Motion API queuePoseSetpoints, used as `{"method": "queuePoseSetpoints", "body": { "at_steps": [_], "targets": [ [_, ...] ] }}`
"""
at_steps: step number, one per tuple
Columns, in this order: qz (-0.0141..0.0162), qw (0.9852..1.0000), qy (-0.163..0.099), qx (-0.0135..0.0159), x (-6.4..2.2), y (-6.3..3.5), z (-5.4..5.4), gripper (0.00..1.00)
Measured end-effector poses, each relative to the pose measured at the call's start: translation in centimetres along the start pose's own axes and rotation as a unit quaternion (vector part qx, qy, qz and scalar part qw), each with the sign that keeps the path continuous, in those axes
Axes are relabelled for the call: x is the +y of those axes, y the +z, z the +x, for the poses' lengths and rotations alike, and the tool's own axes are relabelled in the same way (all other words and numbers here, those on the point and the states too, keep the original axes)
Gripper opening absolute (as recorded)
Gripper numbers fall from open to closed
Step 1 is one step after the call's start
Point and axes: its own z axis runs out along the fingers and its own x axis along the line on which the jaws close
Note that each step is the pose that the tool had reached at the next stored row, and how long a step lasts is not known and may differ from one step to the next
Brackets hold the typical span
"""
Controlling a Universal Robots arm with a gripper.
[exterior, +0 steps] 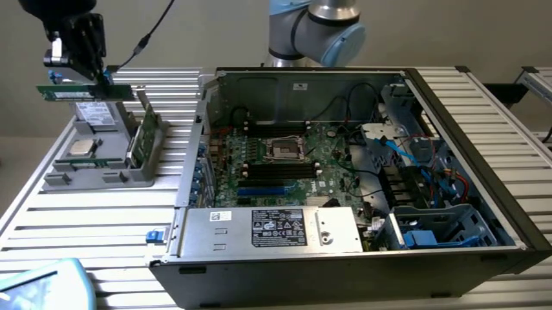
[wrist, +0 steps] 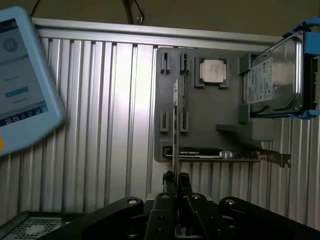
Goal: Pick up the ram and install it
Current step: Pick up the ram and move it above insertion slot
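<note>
In end effector (exterior: 103,80), thin green ram (exterior: 69,92)

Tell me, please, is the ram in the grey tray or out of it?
Out. The ram is pinched between the fingers and held level above the grey tray, not seated in its slots.

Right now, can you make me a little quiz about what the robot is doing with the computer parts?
1. True or false: the gripper is shut on the ram.
2. The ram hangs above: A) the gray tray, or B) the open computer case?
3. Which small silver square lies in the gray tray?
Key: 1 true; 2 A; 3 the processor chip.
</note>
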Motion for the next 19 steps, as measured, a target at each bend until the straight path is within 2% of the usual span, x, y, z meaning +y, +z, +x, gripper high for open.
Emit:
{"method": "queuePoseSetpoints", "body": {
  "at_steps": [7,14,19],
  "targets": [
    [-0.0007,1.0,0.0,-0.0003,-3.04,-2.09,0.0,0.14],
    [-0.0007,1.0,0.0,-0.0022,-6.14,-3.12,0.1,0.14],
    [-0.0006,1.0,0.0,-0.0051,-8.36,-3.94,0.1,0.14]
  ]
}}
